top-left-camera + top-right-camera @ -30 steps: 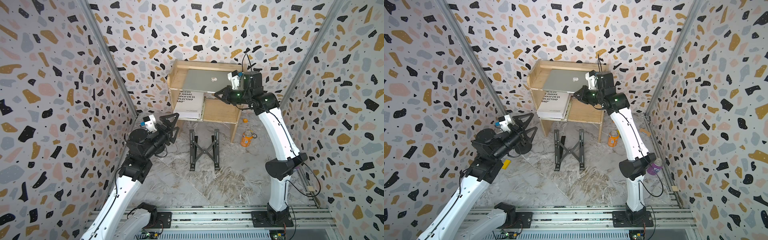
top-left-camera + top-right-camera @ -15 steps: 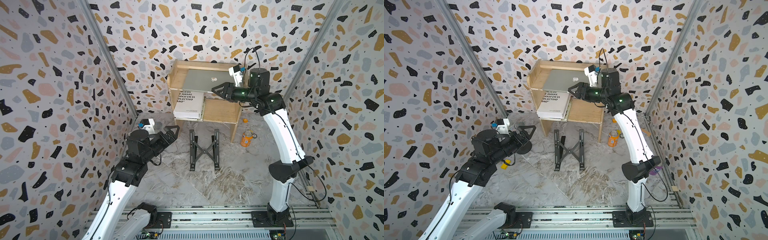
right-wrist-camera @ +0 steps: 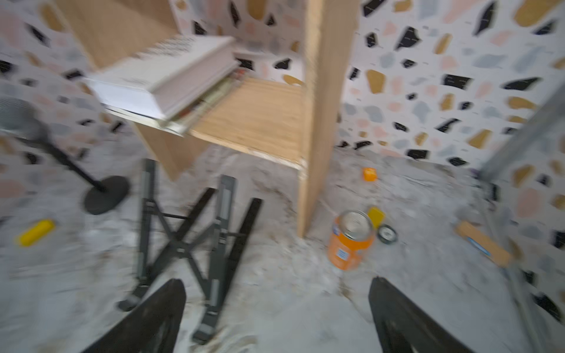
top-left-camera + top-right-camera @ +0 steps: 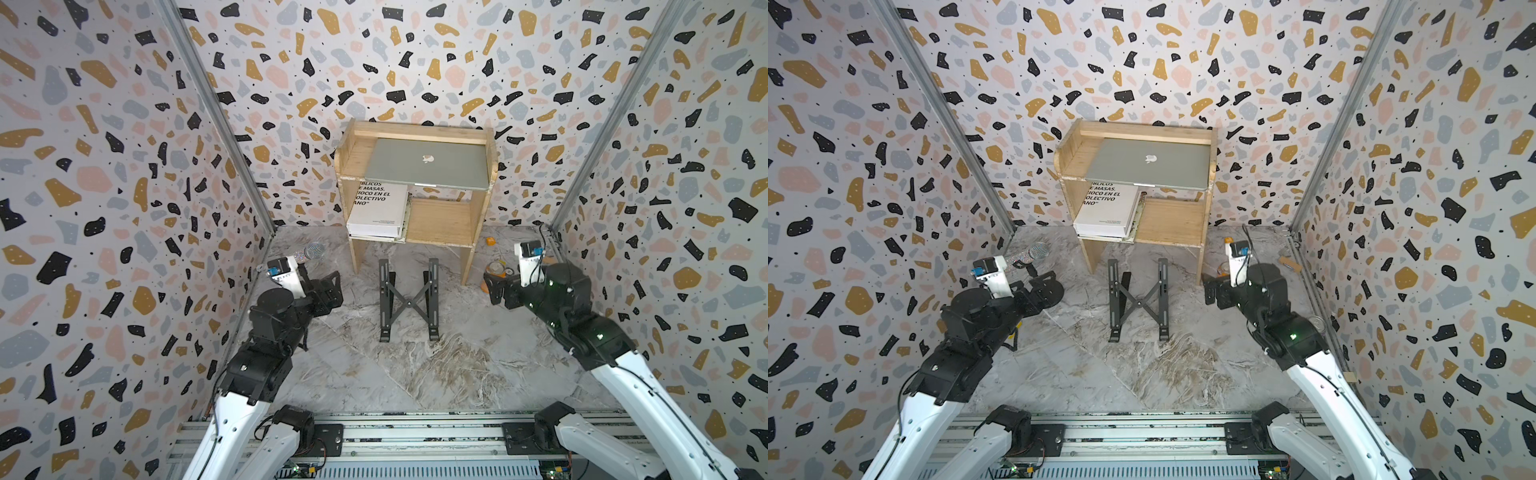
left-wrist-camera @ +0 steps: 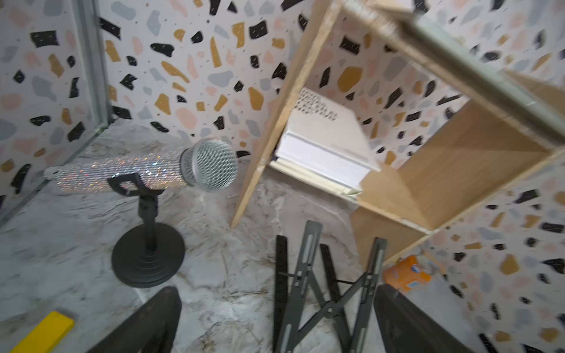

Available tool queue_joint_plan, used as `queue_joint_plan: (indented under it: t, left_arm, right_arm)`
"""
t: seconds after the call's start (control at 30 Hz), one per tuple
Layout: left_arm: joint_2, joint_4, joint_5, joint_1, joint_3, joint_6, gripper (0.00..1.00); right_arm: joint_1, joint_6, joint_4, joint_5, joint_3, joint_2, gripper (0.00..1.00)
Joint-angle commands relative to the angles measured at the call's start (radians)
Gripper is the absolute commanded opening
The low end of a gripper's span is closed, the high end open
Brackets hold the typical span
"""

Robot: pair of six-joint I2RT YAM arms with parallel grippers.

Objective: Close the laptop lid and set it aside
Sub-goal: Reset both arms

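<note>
Black right gripper (image 4: 494,291): jaws wide, empty, near orange can (image 3: 351,241).
Left gripper (image 4: 331,289): jaws wide, empty, near microphone (image 5: 146,171).
Folding stand (image 4: 407,301): on floor (image 4: 436,374) between both grippers.
Wooden shelf (image 4: 440,220): far centre; white book (image 4: 378,212) on lower level, left part.
Laptop (image 4: 457,172): flat on shelf's top level, lid (image 4: 399,162) shut, logo up, well apart from grippers.
</note>
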Motion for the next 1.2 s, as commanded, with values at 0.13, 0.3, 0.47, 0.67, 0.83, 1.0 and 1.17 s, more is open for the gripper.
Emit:
queue_joint_plan:
  t: [0.13,0.3,0.47,0.67,0.83,1.0,1.17]
  left_arm:
    - [0.093,0.332,-0.3,0.007,-0.255,0.253,1.0]
    - [0.212,0.545,-0.324,0.011,-0.365,0.353,1.0]
    - [0.386,0.811,-0.334,0.028,-0.448,0.407,1.0]
    - [0.538,1.077,-0.298,0.071,-0.504,0.466,1.0]
    - [0.667,1.227,-0.27,0.116,-0.538,0.426,1.0]
    - [0.699,1.134,-0.239,0.125,-0.47,0.432,1.0]
    - [0.696,1.133,-0.241,0.125,-0.472,0.432,1.0]
  right_arm:
    - [-0.136,-0.075,0.394,0.298,-0.272,0.117,0.99]
    - [-0.196,-0.059,0.741,0.276,-0.465,0.222,0.99]
    - [-0.245,-0.121,0.942,0.241,-0.542,0.328,0.99]
    - [-0.348,-0.102,1.193,0.143,-0.606,0.472,0.99]
    - [-0.387,-0.079,1.41,0.119,-0.637,0.653,0.99]
    - [-0.397,-0.077,1.315,0.102,-0.576,0.666,0.99]
    - [-0.398,-0.077,1.234,0.093,-0.545,0.657,1.0]
